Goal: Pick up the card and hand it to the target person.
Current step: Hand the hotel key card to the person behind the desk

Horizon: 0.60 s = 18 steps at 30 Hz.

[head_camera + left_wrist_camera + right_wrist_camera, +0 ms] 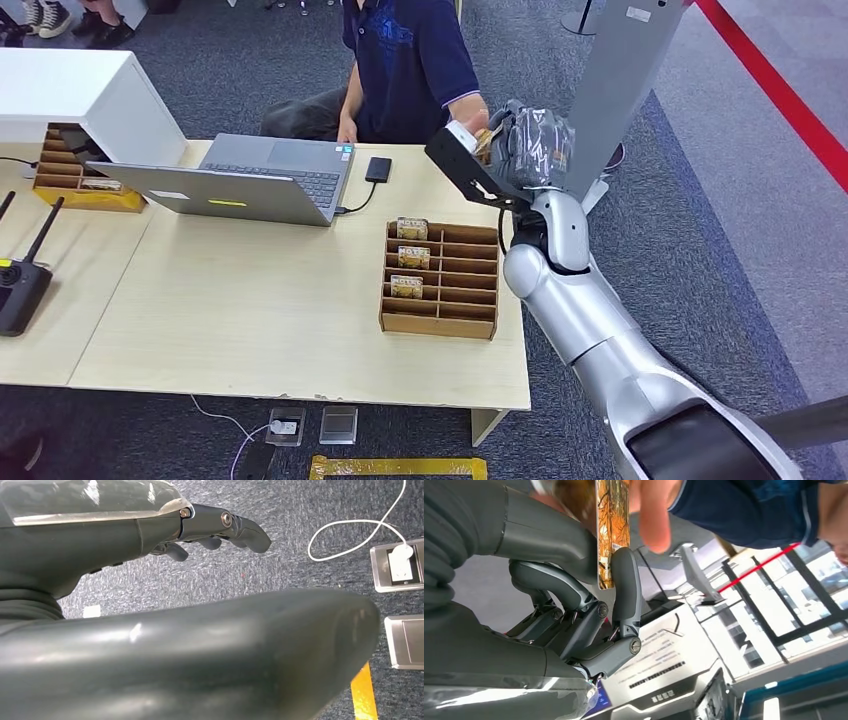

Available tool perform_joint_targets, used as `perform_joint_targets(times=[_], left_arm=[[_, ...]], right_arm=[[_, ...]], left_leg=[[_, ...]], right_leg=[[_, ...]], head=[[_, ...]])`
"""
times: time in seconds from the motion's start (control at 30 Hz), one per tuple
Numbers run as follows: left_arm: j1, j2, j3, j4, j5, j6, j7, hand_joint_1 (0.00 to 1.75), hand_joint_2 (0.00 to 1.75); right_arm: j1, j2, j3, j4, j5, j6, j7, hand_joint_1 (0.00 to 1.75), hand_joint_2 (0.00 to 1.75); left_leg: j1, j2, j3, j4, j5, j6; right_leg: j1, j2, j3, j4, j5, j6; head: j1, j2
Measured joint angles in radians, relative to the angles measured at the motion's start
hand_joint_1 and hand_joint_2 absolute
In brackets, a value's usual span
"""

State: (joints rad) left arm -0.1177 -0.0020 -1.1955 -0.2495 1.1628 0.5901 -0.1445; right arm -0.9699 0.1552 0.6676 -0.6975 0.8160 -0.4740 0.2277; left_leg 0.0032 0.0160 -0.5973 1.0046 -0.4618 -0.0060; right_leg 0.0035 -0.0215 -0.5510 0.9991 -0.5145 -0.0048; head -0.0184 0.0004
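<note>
My right hand (520, 140) is raised beyond the table's far right corner, level with the person in a dark blue shirt (405, 60). In the right wrist view the card (612, 530), printed with orange-brown leaves, is pinched between my thumb and a finger (625, 587). The person's hand (468, 118) meets mine, and their fingers (651, 515) touch the card's far end. In the left wrist view my left hand (215, 527) hangs over grey carpet, fingers loosely curved and holding nothing.
A wooden slotted card rack (440, 280) with three cards stands on the light table (250, 330). An open laptop (250, 180), a small black box wired to it, a second rack (75, 175) and a black radio controller (20, 285) lie further left. A grey pillar (620, 90) stands behind my right hand.
</note>
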Motion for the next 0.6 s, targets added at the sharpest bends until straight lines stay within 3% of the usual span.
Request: perform_joint_targets(times=[0.3, 0.33, 0.43, 0.47, 0.6], left_arm=[[0.000, 0.012, 0.000, 0.000, -0.010, 0.005, 0.000, 0.00, 0.00], [0.000, 0.013, 0.000, 0.000, -0.012, 0.005, 0.000, 0.00, 0.00], [0.000, 0.016, 0.000, 0.000, -0.013, 0.005, 0.003, 0.00, 0.00], [0.000, 0.017, 0.000, 0.000, -0.013, 0.006, 0.005, 0.00, 0.00], [0.000, 0.019, 0.000, 0.000, -0.013, 0.009, 0.014, 0.00, 0.00]], right_arm=[[-0.030, 0.031, 0.001, 0.135, 0.043, -0.024, 0.053, 1.52, 1.75], [-0.030, 0.034, 0.001, 0.146, 0.047, -0.026, 0.058, 1.39, 1.75], [-0.030, 0.041, 0.001, 0.173, 0.056, -0.029, 0.068, 0.27, 1.75], [-0.029, 0.043, 0.002, 0.181, 0.058, -0.029, 0.069, 0.00, 1.75], [-0.028, 0.051, 0.002, 0.207, 0.061, -0.024, 0.062, 0.00, 1.75]], left_leg=[[0.000, 0.000, 0.000, 0.000, 0.000, 0.000], [0.000, 0.000, 0.000, 0.000, 0.000, 0.000], [0.000, 0.000, 0.000, 0.000, 0.000, 0.000], [0.000, 0.000, 0.000, 0.000, 0.000, 0.000], [0.000, 0.000, 0.000, 0.000, 0.000, 0.000]], right_leg=[[0.000, 0.000, 0.000, 0.000, 0.000, 0.000], [0.000, 0.000, 0.000, 0.000, 0.000, 0.000], [0.000, 0.000, 0.000, 0.000, 0.000, 0.000], [0.000, 0.000, 0.000, 0.000, 0.000, 0.000], [0.000, 0.000, 0.000, 0.000, 0.000, 0.000]], head=[[0.000, 0.000], [0.000, 0.000], [0.000, 0.000], [0.000, 0.000], [0.000, 0.000]])
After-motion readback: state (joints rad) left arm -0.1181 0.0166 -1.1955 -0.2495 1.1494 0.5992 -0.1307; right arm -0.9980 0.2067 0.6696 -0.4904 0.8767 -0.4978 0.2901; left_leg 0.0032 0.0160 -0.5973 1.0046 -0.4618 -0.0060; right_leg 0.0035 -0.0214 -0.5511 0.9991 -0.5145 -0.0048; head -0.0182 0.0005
